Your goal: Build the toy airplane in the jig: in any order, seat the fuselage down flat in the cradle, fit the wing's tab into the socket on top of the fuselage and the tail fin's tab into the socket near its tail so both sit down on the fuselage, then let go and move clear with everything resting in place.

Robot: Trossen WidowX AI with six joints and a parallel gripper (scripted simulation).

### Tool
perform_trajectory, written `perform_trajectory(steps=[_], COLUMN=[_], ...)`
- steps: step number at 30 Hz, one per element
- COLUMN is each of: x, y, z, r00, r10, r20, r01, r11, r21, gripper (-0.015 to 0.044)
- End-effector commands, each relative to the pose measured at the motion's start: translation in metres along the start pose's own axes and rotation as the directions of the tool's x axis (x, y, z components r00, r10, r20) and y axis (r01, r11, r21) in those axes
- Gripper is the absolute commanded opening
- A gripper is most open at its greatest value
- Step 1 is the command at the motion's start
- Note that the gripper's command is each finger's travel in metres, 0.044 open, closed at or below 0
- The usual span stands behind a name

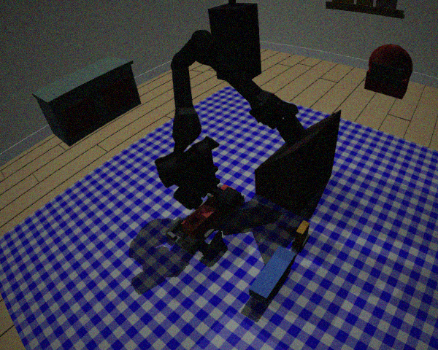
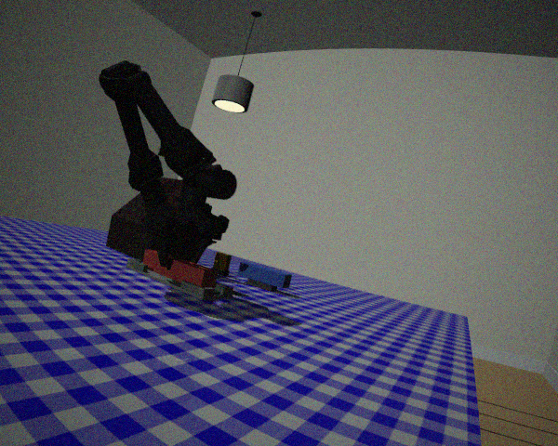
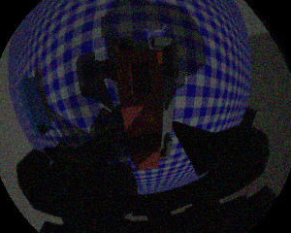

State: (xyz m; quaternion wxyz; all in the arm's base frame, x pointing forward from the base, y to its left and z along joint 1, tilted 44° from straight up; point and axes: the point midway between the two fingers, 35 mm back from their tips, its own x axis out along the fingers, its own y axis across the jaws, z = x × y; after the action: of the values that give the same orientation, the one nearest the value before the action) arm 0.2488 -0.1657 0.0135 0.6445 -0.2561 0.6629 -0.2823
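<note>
The red fuselage (image 1: 198, 222) (image 2: 188, 272) (image 3: 132, 116) lies low in the grey cradle (image 1: 172, 236) (image 2: 208, 293) and looks about level; whether it touches bottom all along is too dark to tell. My gripper (image 1: 211, 200) (image 3: 142, 122) is open, with one finger on each side of the fuselage, still down close around it. The blue wing (image 1: 274, 273) (image 2: 265, 274) (image 3: 35, 104) stands apart from the cradle, raised a little on a dark underside. The small yellow tail fin (image 1: 302, 230) (image 2: 222, 264) stands upright near the wing's end. The fuselage's sockets are hidden in shadow.
A big dark slab-like block (image 1: 298, 169) stands on the checkered cloth (image 1: 109, 195) beside the arm's base, behind the tail fin. Arm shadows fall across the cradle and the cloth. A cabinet (image 1: 94, 105) and other furniture stand beyond the cloth.
</note>
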Motion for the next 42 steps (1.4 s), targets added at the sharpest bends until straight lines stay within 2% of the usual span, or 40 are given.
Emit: perform_trajectory(steps=[1, 9, 27, 35, 42], x=[-0.002, -0.104, -0.103, -0.11, -0.106], y=[0.0, 0.0, 0.012, 0.109, 0.213], z=[0.001, 0.001, 0.011, 0.062, 0.074], r00=[1.0, 1.0, 1.0, 0.999, 0.999], r10=[0.001, 0.01, 0.012, 0.038, 0.033], r20=[0.0, 0.0, 0.002, 0.008, 0.007], r01=[-0.001, -0.01, -0.012, -0.037, -0.032], r11=[1.0, 1.0, 0.998, 0.997, 0.997], r21=[0.001, -0.005, -0.067, -0.069, -0.065], gripper=[0.044, 0.044, 0.044, 0.044, 0.044])
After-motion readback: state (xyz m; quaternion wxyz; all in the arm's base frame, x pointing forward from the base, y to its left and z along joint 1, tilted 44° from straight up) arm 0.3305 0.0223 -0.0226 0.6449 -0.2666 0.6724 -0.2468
